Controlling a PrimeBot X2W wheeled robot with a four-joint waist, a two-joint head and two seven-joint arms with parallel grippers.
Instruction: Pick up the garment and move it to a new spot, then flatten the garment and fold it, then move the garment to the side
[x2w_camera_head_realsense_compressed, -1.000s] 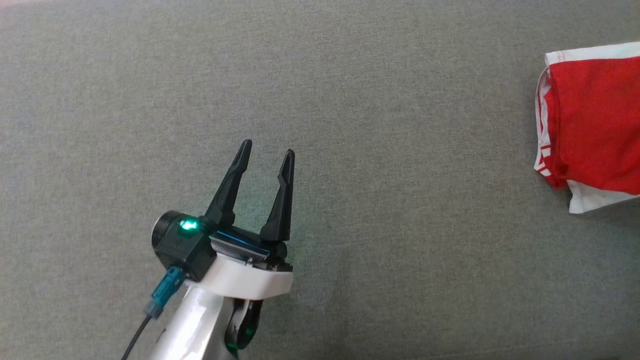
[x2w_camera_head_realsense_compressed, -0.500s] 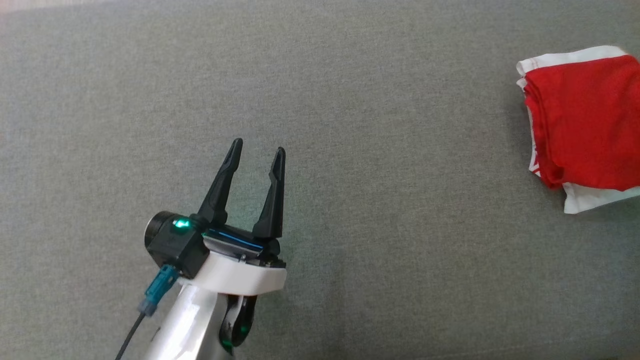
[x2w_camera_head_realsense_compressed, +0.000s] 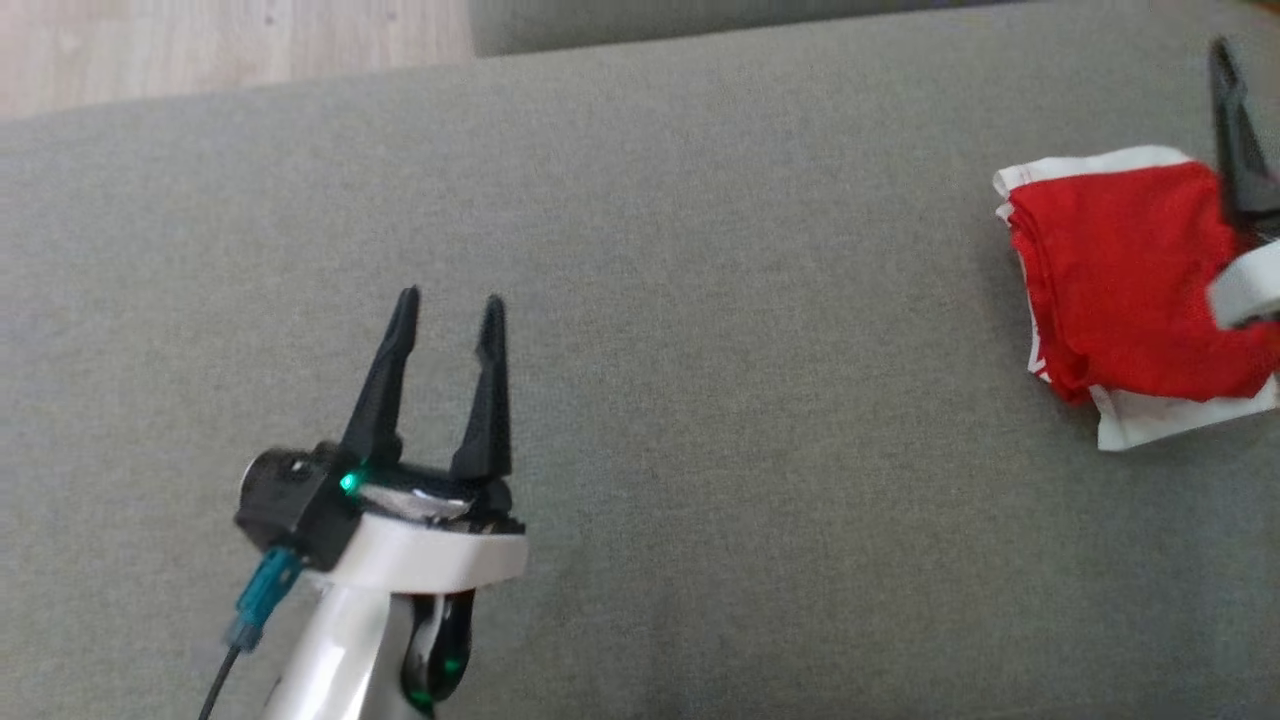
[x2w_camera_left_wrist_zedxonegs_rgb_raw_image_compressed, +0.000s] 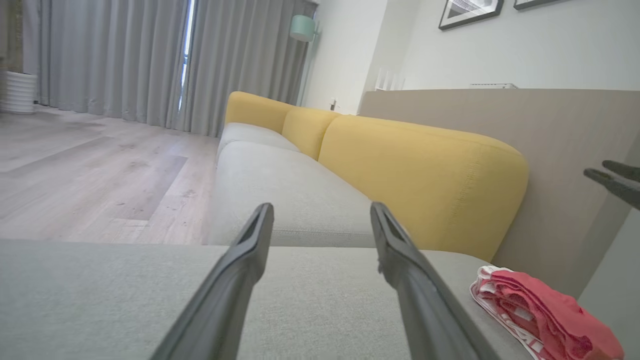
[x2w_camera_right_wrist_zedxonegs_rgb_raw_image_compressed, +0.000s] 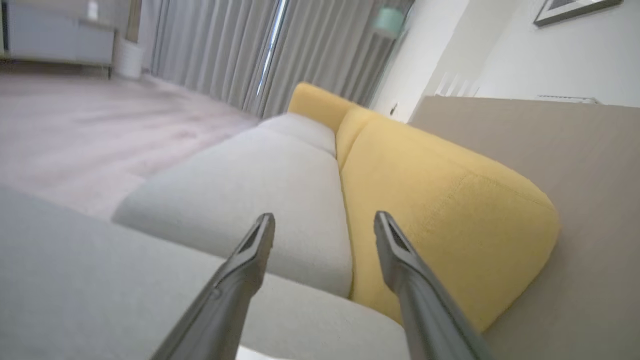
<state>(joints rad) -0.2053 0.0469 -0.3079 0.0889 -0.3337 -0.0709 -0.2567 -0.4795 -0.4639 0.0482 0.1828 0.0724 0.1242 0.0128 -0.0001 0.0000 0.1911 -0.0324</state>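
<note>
The garment (x2w_camera_head_realsense_compressed: 1120, 270), red with white trim, is bunched up in a folded bundle at the right end of the grey sofa seat (x2w_camera_head_realsense_compressed: 750, 300). The right gripper (x2w_camera_right_wrist_zedxonegs_rgb_raw_image_compressed: 324, 216) is seen over its right edge, 2 fingers spread wide, nothing held. The left gripper (x2w_camera_head_realsense_compressed: 449, 298) is parked well apart on the left, also spread open and empty. A yellow backrest (x2w_camera_left_wrist_zedxonegs_rgb_raw_image_compressed: 425, 175) is seen farther off.

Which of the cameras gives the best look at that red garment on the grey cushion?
The head view: it looks down on the garment, showing its folded red shape and white trim. The left wrist view catches the garment edge-on, as stacked layers, at lower right.
</note>
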